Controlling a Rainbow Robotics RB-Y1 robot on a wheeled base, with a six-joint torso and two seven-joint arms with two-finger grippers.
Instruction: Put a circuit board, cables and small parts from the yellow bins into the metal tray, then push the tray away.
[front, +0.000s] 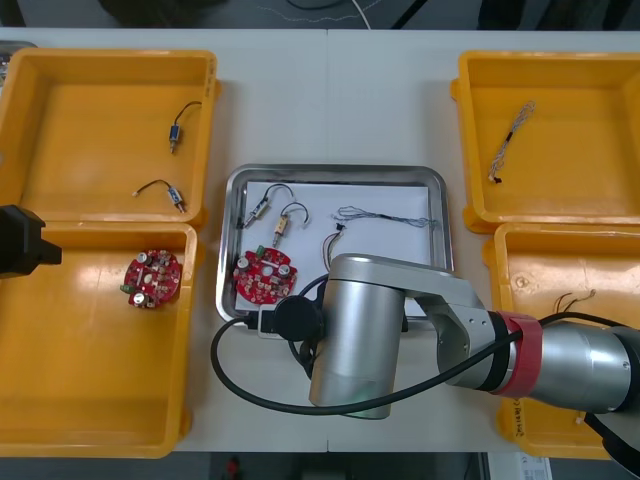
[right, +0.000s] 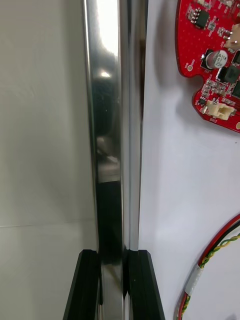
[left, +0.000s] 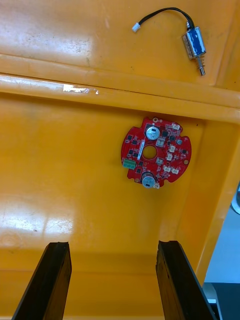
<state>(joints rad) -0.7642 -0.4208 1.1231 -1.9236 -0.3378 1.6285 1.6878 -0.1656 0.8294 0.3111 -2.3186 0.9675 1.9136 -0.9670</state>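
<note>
While my right gripper pinches the near rim of the tray between the bins, I judge it stiff, light and slippery, its loose board and cables apt to shift. My left gripper hangs spread over the near bin left of the tray.

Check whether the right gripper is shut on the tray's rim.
Shut on it: the right gripper clamps its fingers on the rim of the metal tray.
</note>
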